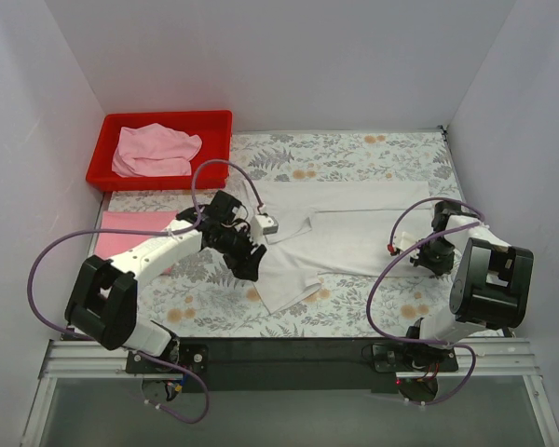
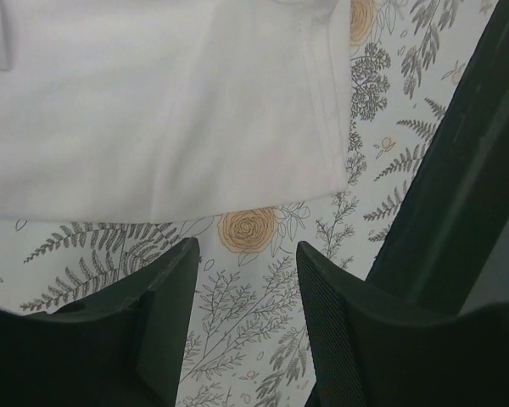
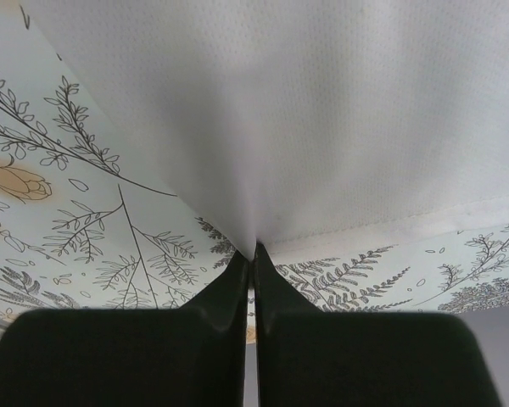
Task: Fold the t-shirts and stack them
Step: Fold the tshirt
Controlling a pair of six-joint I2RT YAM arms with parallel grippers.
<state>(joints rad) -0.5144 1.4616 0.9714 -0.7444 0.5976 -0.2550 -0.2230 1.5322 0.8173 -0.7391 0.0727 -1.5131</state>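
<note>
**Table contents, t-shirt folding in progress**

1. Table (image 1: 354, 149), floral cover. Carries everything listed below.
2. White t-shirt (image 1: 354, 237). Lies across the middle of the table towards the right edge, partly doubled over, with one loose flap trailing towards the near edge. Judged mid-fold, not yet stacked.
3. Red bin (image 1: 168, 115), far left corner. Holds crumpled pink shirts (image 1: 154, 149), unfolded and judged still to do.
4. Folded pink shirt (image 1: 121, 233), flat at the left edge. Judged finished, and the likely base of the stack.
5. Left gripper (image 2: 246, 254). Jaws stand apart and hold nothing. It hangs over bare cover just beside the hem corner of the white t-shirt's loose flap.
6. Right gripper (image 3: 254, 250). Jaws are pressed together on a pinch of the white t-shirt's cloth at its right end, near the table's right edge.
</note>
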